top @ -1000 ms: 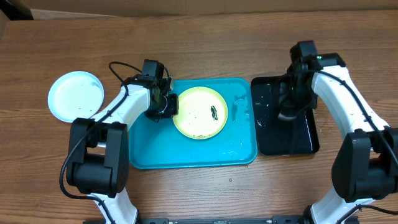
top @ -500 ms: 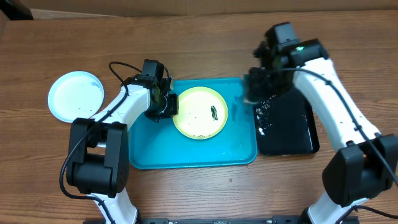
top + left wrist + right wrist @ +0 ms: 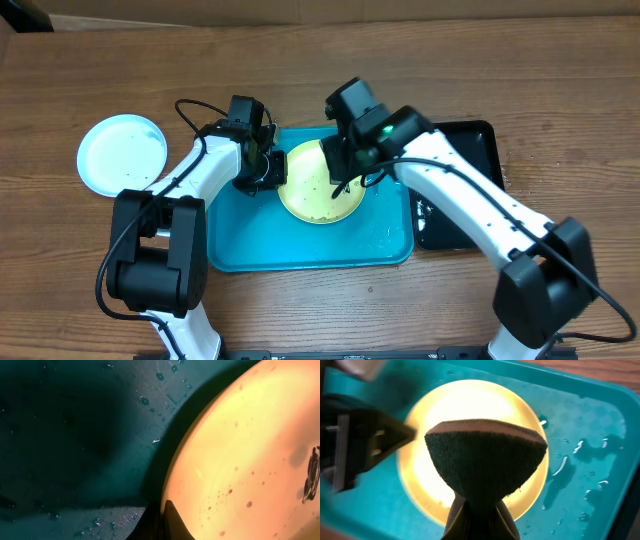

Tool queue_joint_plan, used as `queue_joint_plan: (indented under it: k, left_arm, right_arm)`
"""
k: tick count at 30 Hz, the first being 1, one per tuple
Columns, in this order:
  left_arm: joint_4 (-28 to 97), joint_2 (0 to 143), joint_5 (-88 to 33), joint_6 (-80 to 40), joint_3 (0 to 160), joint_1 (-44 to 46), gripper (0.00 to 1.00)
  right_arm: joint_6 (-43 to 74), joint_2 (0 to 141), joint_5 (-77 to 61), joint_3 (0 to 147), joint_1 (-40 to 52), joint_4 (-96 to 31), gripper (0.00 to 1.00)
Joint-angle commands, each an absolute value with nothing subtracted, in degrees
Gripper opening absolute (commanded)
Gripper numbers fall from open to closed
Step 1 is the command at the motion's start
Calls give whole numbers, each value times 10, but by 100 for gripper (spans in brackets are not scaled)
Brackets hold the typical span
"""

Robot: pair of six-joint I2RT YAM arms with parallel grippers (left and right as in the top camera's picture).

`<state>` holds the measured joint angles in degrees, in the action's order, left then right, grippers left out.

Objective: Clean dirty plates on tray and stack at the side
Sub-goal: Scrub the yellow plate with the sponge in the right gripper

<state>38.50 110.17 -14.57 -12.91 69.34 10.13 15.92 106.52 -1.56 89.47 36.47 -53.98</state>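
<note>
The yellow-green plate lies on the turquoise tray. My left gripper is shut on the plate's left rim. In the left wrist view the fingertips pinch the rim of the plate, which carries a dark smear at the right edge. My right gripper is shut on a dark green sponge and holds it over the middle of the plate. The sponge hides the plate's centre. A pale white-blue plate sits on the table left of the tray.
A black glossy tray lies right of the turquoise tray, partly under my right arm. Water drops sit on the turquoise tray to the plate's right. My left gripper shows at the left in the right wrist view.
My right arm has swung left from the black tray to over the yellow-green plate, carrying the sponge. My left arm and the plate have not moved.
</note>
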Motion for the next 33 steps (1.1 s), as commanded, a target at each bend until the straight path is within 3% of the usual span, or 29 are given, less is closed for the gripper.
queue_joint_plan:
  k: [1, 27, 33]
  left_arm:
    - [385, 1108, -153, -124, 688, 105, 4]
    - [385, 1108, -176, -124, 688, 105, 4]
    - [385, 1108, -176, -124, 688, 105, 4]
  right_arm:
    - [183, 1092, 83, 890, 379, -527, 4]
    - [300, 1206, 117, 856, 377, -506, 4]
    - [306, 1206, 5, 813, 369, -452, 4]
